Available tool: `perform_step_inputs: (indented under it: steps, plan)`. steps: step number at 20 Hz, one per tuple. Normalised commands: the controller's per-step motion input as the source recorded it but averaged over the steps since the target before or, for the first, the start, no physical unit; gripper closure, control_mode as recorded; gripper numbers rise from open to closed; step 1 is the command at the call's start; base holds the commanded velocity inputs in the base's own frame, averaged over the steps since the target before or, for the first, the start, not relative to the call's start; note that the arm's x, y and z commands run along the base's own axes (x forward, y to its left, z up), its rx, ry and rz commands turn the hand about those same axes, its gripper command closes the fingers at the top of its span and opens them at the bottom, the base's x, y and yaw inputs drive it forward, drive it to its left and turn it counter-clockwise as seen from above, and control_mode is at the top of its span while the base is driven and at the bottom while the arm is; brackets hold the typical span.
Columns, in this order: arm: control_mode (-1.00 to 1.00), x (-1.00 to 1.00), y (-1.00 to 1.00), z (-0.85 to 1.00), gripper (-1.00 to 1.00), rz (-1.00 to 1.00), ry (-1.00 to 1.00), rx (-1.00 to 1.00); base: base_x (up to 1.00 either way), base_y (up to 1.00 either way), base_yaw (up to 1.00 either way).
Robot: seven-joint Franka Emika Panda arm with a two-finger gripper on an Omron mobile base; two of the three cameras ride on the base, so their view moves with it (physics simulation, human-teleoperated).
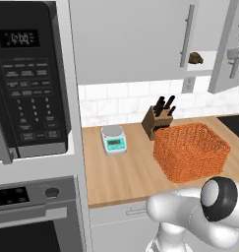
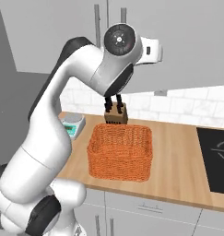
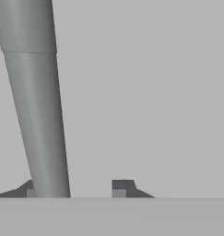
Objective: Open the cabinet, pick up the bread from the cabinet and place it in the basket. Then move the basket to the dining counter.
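Observation:
The grey cabinet (image 1: 131,39) hangs above the counter. Its left door is closed and its right door (image 1: 223,54) stands ajar. Through the gap the small dark brown bread (image 1: 195,58) shows on the white shelf. In the hand view a vertical grey bar handle (image 3: 37,115) runs between my fingers, against the left fingertip (image 3: 28,189) and clear of the right one. My gripper (image 3: 75,188) is open and grips nothing. The orange wicker basket (image 1: 190,152) (image 2: 121,152) sits empty on the wooden counter under the cabinet.
A knife block (image 1: 158,122) (image 2: 116,115) stands just behind the basket. A small kitchen scale (image 1: 114,139) (image 2: 72,124) lies to its left. The black microwave (image 1: 27,78) fills the left side. A dark cooktop (image 2: 217,156) lies at the right.

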Motion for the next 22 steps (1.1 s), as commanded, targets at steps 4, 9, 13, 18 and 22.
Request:
perform_step_inputs:
  steps: [4, 9, 13, 18, 22]
  plan:
    - [-1.0, -0.99, -1.0, 0.0, 1.0, 0.0, -0.02, 0.0, 0.0, 0.0, 0.0]
    - [-1.0, -0.93, -1.0, 0.0, 1.0, 0.0, 0.0, 0.0, 0.0, 0.0, 0.0]
    - [-1.0, -0.75, -1.0, -0.02, 1.0, 0.0, -0.02, 0.0, 0.0, 0.0, 0.0]
    - [-1.0, -0.52, -1.0, -0.04, 1.0, -0.01, -0.08, 0.0, 0.0, 0.0, 0.0]
    - [-1.0, -0.34, -1.0, -0.06, 1.0, -0.09, -0.1, 0.0, 0.0, 0.0, 0.0]
